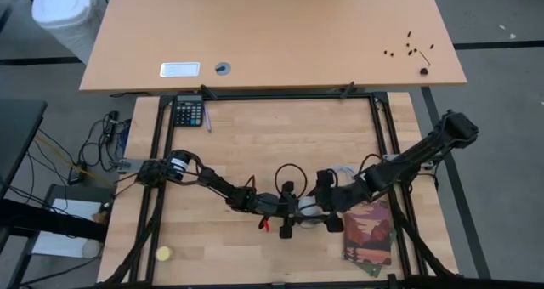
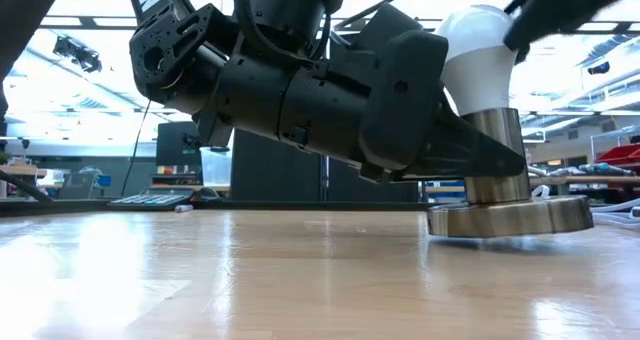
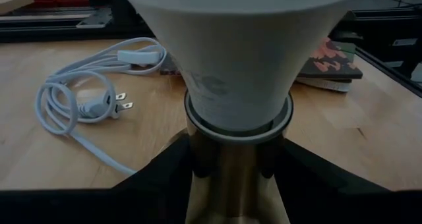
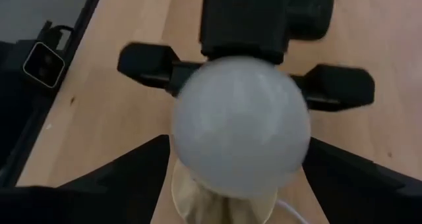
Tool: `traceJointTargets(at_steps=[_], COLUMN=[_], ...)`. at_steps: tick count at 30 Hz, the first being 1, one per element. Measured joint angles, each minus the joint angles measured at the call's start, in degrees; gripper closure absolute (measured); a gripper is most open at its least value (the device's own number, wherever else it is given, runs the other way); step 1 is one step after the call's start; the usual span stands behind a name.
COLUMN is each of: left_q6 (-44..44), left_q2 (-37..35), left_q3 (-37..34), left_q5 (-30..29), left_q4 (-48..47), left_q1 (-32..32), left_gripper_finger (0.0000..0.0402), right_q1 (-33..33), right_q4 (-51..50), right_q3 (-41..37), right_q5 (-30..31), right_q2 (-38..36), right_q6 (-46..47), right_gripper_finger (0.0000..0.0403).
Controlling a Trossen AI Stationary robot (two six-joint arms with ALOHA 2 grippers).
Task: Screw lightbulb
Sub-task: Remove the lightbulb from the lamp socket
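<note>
The white frosted lightbulb (image 2: 475,60) stands upright with its neck in the cup of a metallic socket (image 3: 237,128). The socket's round base disc (image 2: 510,218) rests flat on the wooden table. My left gripper (image 3: 237,184) reaches in from the table's left and is shut on the socket's stem. My right gripper (image 4: 237,145) comes from above and from the right and is shut on the bulb's dome (image 4: 241,122). In the high view both grippers meet at the bulb (image 1: 308,206) near the table's front middle. The bulb's screw base is hidden inside the cup. My left gripper pinches the socket's upright stem (image 2: 497,155) between its two fingers (image 3: 165,178), below the cup and above the base disc. The fingers lie about level, coming from the table's left. The socket stands upright, its disc on the table. My right gripper has the bulb's round upper part (image 4: 198,151) between its two fingers (image 4: 132,174), one on each side. The fingers point down from above, slanting in from the table's right. The bulb stands upright in the socket cup.
A coiled white power cord with plug (image 3: 86,99) lies beyond the socket. A book with a patterned cover (image 1: 370,229) lies at the front right. A small yellow ball (image 1: 163,253) sits at the front left, a calculator (image 1: 188,112) at the far left.
</note>
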Motion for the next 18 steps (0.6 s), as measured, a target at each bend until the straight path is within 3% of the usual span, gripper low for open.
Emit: traceJointTargets(at_steps=[7, 11, 18], left_q6=[-1.5, -2.9, -4.3], left_q2=[0.0, 0.0, 0.0], left_q3=[0.0, 0.0, 0.0], left_q5=[-1.9, -4.6, -13.6], left_q4=[-0.2, -0.3, -0.4], left_q1=[0.0, 0.0, -0.2], left_gripper_finger=[0.0213, 0.0213, 0.0213], right_q1=[-0.4, -1.3, -3.6], right_q4=[-17.0, -27.0, -32.4], right_q3=[12.3, 17.7, 22.6], right_q5=[-0.7, -3.3, -8.2], right_q2=[4.5, 7.0, 8.4], right_q6=[6.9, 17.3, 33.1], right_gripper_finger=[0.0054, 0.0053, 0.0055])
